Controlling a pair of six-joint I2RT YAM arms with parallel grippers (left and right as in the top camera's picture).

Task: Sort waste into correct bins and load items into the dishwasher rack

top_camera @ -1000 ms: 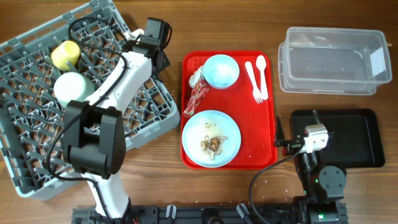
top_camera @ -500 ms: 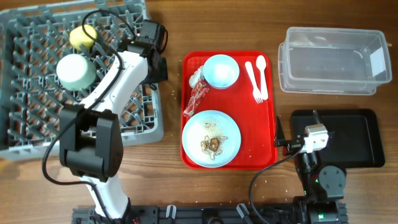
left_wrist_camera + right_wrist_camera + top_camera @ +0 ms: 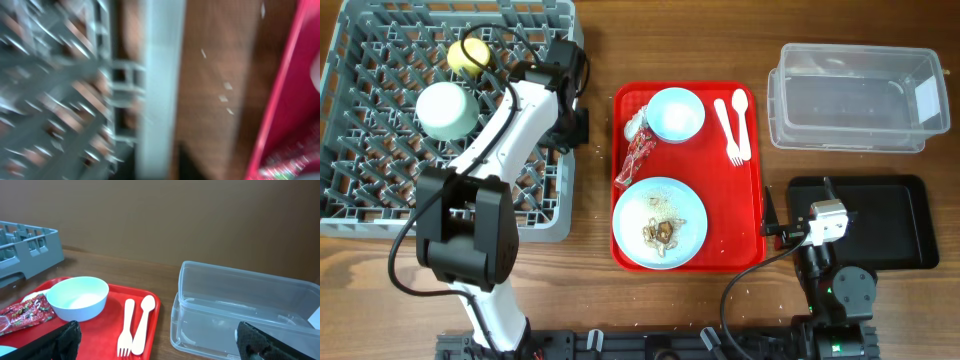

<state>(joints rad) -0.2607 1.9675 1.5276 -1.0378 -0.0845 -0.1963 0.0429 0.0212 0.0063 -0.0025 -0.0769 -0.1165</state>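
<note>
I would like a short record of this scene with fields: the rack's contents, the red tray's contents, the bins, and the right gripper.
dishwasher rack: holds yellow cup, mint-green bowl
red tray: light blue bowl, fork, spoon, red wrapper, white napkin, plate with food scraps
bins: clear tub, black tray, nothing seen inside
right gripper: open, between red tray and black tray
</note>
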